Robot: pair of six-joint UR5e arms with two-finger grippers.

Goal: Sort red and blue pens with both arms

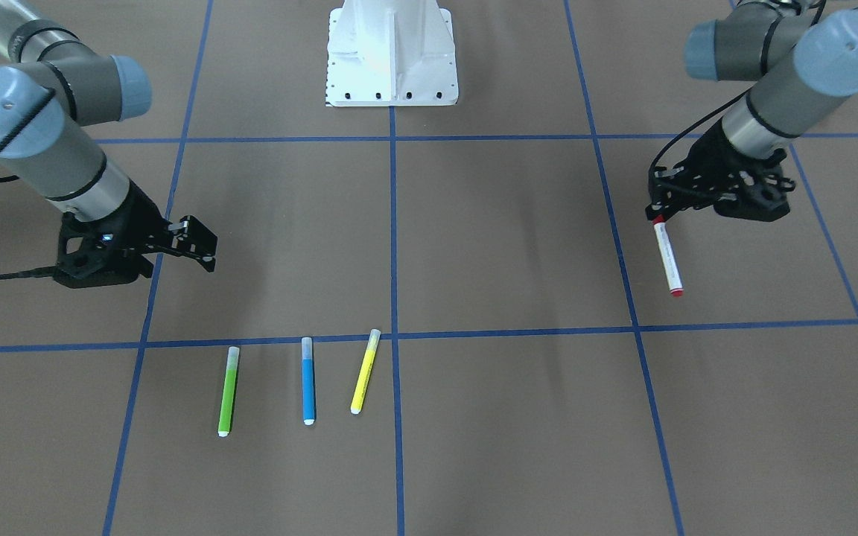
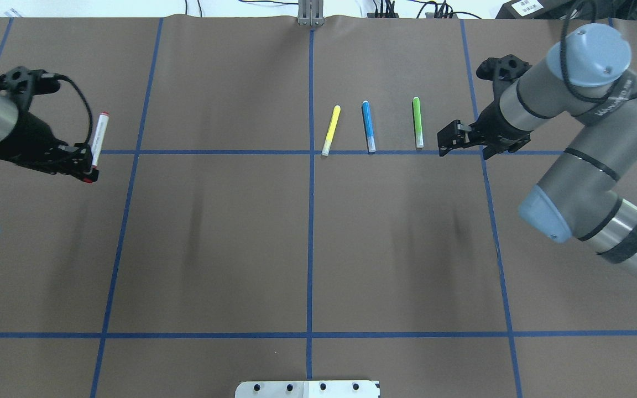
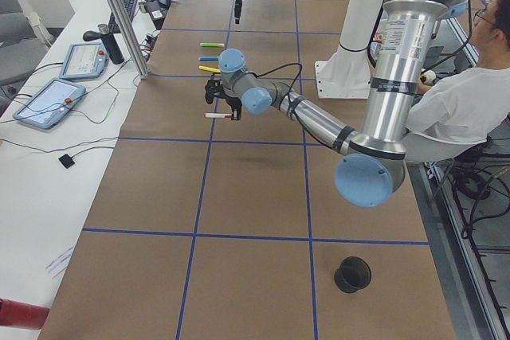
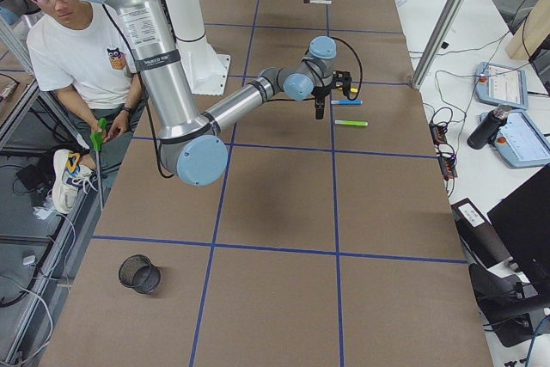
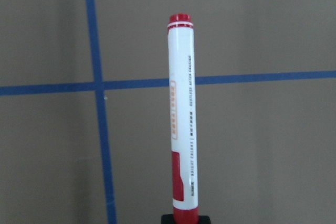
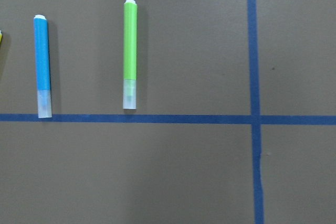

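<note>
Your left hand (image 2: pixel 88 170) is clenched on the red pen (image 2: pixel 99 138) at its cap end, holding it roughly level over the counter's (image 2: pixel 213 249) left side. Lower it flat before letting go. Your right hand (image 2: pixel 450 138), fingers apart and empty, points down beside the green marker (image 2: pixel 417 130). The blue pen (image 2: pixel 368 132) lies just beyond that marker.

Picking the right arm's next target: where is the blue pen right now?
In the overhead view the blue pen lies on the table just right of centre, between the yellow marker and the lime-green marker.
</note>
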